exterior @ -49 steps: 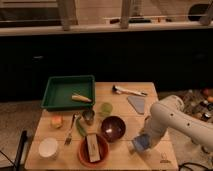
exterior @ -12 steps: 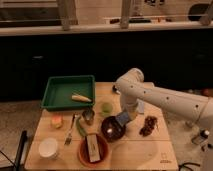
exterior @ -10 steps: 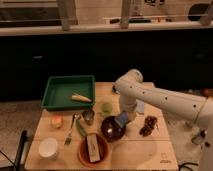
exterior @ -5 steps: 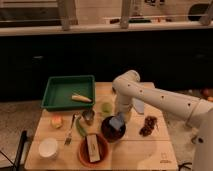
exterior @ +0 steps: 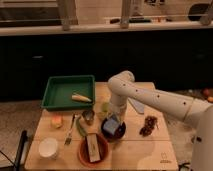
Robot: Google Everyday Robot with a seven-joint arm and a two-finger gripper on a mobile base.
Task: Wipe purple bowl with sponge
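The purple bowl [exterior: 119, 133] sits on the wooden table near its middle front. My gripper [exterior: 113, 121] reaches down from the right over the bowl and is shut on the blue-grey sponge [exterior: 112, 127], which is pressed inside the bowl and covers much of its inside. My white arm [exterior: 155, 98] stretches from the right edge across the table.
A green tray [exterior: 55, 95] with a yellow item stands at the back left. An orange-brown bowl [exterior: 102, 152] holding a block is in front. A small white bowl [exterior: 48, 147], a fork [exterior: 70, 134], a metal cup [exterior: 88, 117], an orange block [exterior: 56, 121], a grey flat piece [exterior: 136, 105] and a dark cluster [exterior: 148, 125] lie around.
The gripper with the sponge has moved left, from the right side of the table into the purple bowl, and has shifted slightly inside it over the last second.
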